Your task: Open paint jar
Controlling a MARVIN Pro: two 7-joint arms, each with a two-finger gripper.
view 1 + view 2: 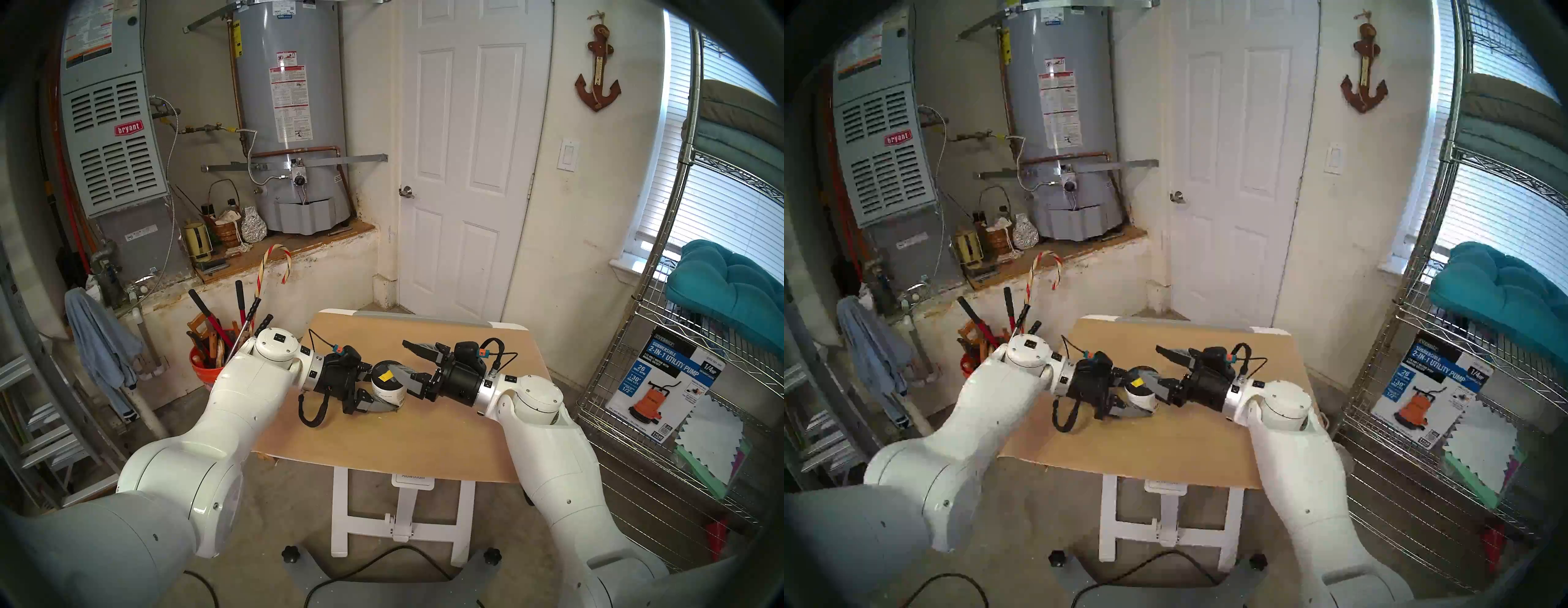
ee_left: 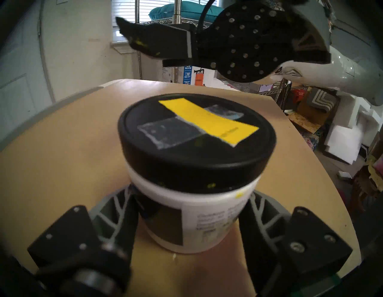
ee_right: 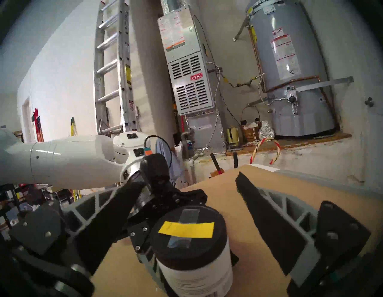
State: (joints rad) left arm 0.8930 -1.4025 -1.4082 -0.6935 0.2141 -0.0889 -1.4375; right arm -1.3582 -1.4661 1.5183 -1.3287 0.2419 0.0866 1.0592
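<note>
Two white robot arms are seen meeting over the tan, flat wooden worktop point(image 1: 382, 441) at the centre of the head views; between them stands the small white cylindrical plastic paint jar point(image 1: 389, 389), upright on the worktop, its printed label facing the lower edge of the left wrist view; the round black lid point(image 2: 196, 134) is still seated on the jar, and a yellow tape strip point(image 2: 209, 120) is laid across its top over patches of clear tape.

The left tool point(image 1: 384, 388) is closed on the jar's white body below the lid; in the left wrist view its grey ribbed fingers point(image 2: 116, 209) are pressed against both sides of the jar at the lower middle of the frame.

The right tool point(image 1: 413, 361) is spread wide and grips nothing; in the head views one dark finger is seen pointing toward the upper left above the bare worktop, apart from the jar, while the other lies just beside the lid on the jar's right; whether that finger touches the lid cannot be told; in the right wrist view the lid sits low in the frame between the two parted fingers.

An orange plastic bucket point(image 1: 208, 371) filled with long-handled tools is seen on the floor at the left of the worktop, partly hidden behind the left arm.
</note>
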